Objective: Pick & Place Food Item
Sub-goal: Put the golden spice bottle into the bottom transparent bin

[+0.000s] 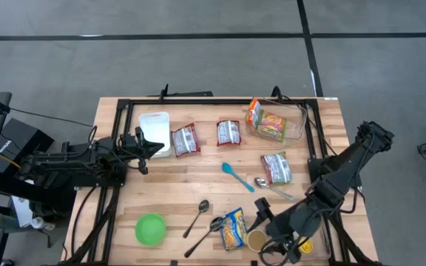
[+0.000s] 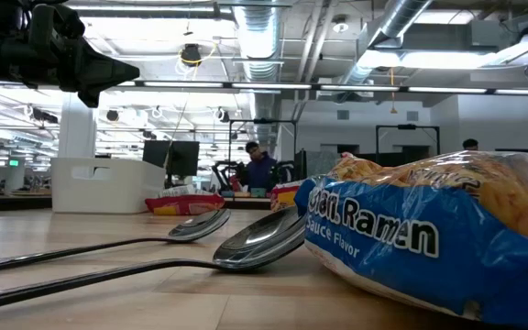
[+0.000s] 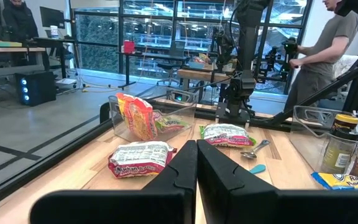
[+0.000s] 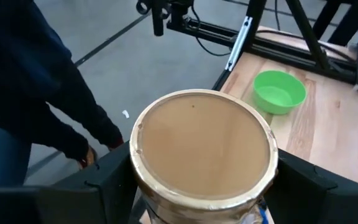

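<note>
so on my end the right gripper (image 4: 201,186) has its jaws spread wide around a round jar with a flat tan lid (image 4: 202,146), one dark finger on each side of it, pressed up against the glass as far as i can tell. from the overhead camera that jar (image 1: 258,240) shows at the near edge of the wooden table (image 1: 316,133), held in the gripper (image 1: 272,238).

i'd call this the grasp step or just past it: jar clamped, but i can't tell if it's lifted yet. next move is probably a straight lift if it's still down, or a careful shift or release if it's up, since the lid looks smooth and the body seems glassy and slick, so a tilt could let it slip.

just beside the jaws lies a yellow and blue crinkly ramen packet (image 1: 233,227), soft plastic, puffy. next to that are two shiny metal spoons (image 1: 205,220). farther out is a small green plastic bowl (image 4: 279,91), smooth and round. well beyond that there's a teal plastic spoon (image 1: 236,176), red-and-white noodle packets (image 1: 186,140), and a clear plastic bin (image 1: 291,125) with more packets in it.

the left gripper (image 3: 196,168) is clenched shut on nothing, parked up off the table on the far side from the jar, near a white square container (image 1: 154,125).

someone's dark sleeve (image 4: 23,81) shows past the table edge in the right wrist camera.
</note>
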Controlling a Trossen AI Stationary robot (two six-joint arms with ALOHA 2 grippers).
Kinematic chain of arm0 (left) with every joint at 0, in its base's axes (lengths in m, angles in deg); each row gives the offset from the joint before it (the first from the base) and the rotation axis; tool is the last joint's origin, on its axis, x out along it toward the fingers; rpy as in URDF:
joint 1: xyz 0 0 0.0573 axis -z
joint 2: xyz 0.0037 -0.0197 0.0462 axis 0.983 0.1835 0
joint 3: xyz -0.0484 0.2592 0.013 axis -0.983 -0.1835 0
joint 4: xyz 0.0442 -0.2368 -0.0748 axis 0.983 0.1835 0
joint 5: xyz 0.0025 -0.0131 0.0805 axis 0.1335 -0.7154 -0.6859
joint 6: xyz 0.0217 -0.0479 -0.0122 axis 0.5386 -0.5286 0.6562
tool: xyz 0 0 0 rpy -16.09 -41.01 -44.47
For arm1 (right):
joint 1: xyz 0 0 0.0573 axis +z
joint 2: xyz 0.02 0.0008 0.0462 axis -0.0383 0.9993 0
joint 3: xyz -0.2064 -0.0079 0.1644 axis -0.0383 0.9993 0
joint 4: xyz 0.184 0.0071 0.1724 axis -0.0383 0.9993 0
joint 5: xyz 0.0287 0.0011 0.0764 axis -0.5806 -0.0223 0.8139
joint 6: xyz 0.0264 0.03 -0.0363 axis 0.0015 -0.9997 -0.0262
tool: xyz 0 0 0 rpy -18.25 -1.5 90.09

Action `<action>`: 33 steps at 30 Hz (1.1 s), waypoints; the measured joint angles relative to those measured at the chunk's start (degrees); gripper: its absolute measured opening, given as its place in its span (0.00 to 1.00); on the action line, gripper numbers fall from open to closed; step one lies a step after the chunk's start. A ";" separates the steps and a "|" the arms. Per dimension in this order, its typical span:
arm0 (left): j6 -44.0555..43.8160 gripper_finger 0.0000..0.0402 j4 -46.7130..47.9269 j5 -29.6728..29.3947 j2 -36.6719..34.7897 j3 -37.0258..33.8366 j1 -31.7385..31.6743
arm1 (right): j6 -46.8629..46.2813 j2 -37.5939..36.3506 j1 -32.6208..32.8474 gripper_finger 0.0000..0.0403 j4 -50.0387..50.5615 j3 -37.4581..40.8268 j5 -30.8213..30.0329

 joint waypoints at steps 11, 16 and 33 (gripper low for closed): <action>0.00 0.01 -0.02 0.00 0.00 0.00 -0.01 | -0.01 0.00 0.72 0.68 3.25 0.00 -0.04; 0.01 0.01 0.00 0.00 0.00 0.00 -0.01 | -0.02 -0.02 0.94 0.69 4.14 0.00 -0.04; 0.00 0.01 0.00 0.02 0.00 0.00 -0.01 | -2.02 -0.44 2.00 0.69 4.28 -0.02 -0.12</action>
